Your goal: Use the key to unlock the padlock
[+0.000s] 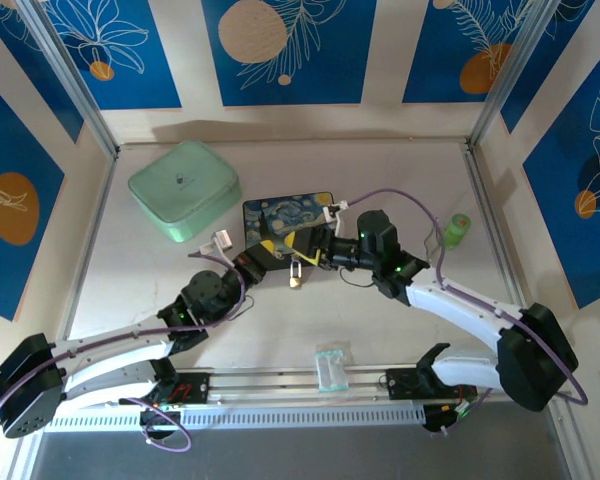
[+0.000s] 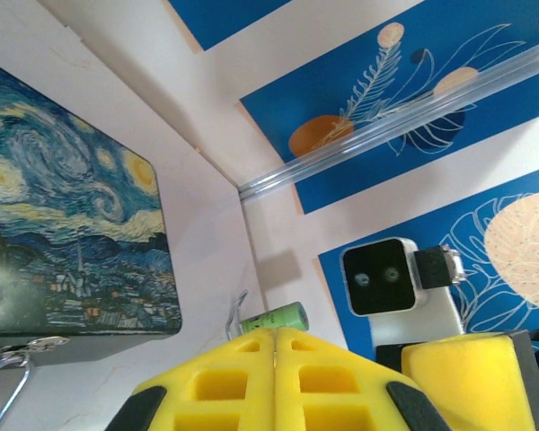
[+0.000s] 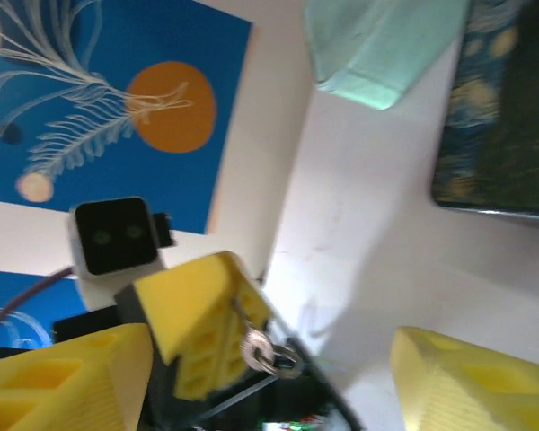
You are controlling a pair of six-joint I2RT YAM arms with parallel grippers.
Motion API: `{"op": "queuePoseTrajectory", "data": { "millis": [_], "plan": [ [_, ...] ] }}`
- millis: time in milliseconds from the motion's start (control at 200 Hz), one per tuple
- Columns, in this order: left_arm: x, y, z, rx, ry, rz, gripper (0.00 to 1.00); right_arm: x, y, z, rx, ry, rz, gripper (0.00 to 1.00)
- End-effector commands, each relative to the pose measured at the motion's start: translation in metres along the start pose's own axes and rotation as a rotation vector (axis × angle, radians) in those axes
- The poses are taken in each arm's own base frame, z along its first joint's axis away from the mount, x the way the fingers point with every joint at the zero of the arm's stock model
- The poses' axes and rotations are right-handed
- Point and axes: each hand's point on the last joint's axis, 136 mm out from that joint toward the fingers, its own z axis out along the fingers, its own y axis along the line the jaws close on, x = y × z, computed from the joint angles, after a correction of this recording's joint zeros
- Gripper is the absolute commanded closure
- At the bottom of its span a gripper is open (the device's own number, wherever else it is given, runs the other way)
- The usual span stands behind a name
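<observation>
The padlock (image 1: 296,277), brass body with a silver shackle, lies on the table just in front of the starry-night tin. In the left wrist view, a silver loop (image 2: 2,384) that may be its shackle shows at the bottom left. My left gripper (image 1: 275,250) (image 2: 276,330) is shut on the key (image 3: 254,344). The key's round head and ring stick out below the left gripper's yellow fingers (image 3: 198,314). My right gripper (image 1: 315,248) (image 3: 269,395) faces the left one, tips close together above the padlock. It is open, its yellow fingers (image 3: 476,386) wide apart, holding nothing.
The starry-night tin (image 1: 288,213) (image 2: 63,206) lies behind the grippers, and a mint-green case (image 1: 185,188) (image 3: 377,45) sits at the back left. A green cylinder (image 1: 458,228) (image 2: 274,320) stands at the right wall. A clear packet (image 1: 331,368) rests near the front rail.
</observation>
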Motion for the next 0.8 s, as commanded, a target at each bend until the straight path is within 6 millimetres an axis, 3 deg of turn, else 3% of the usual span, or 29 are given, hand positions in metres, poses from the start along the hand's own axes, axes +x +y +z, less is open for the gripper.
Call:
{"op": "queuePoseTrajectory", "data": {
  "millis": [0,230,420,565,795],
  "plan": [
    [-0.007,-0.016,-0.002,0.089,-0.03,-0.02,1.0,0.001,0.04,0.007,-0.184,-0.001,0.021,0.37],
    [-0.015,-0.025,-0.006,0.153,-0.077,-0.011,1.0,0.009,0.036,0.011,-0.174,0.0,0.044,0.49],
    [-0.02,-0.048,-0.01,0.268,-0.107,0.001,1.0,0.023,0.033,0.013,-0.198,0.053,0.064,0.55],
    [-0.019,-0.048,-0.008,0.264,-0.095,-0.004,1.0,0.021,0.025,0.008,-0.211,0.021,0.08,0.61],
    [-0.012,-0.047,-0.004,0.27,-0.076,-0.028,1.0,0.018,0.039,0.002,-0.25,-0.002,0.029,0.63]
  ]
}}
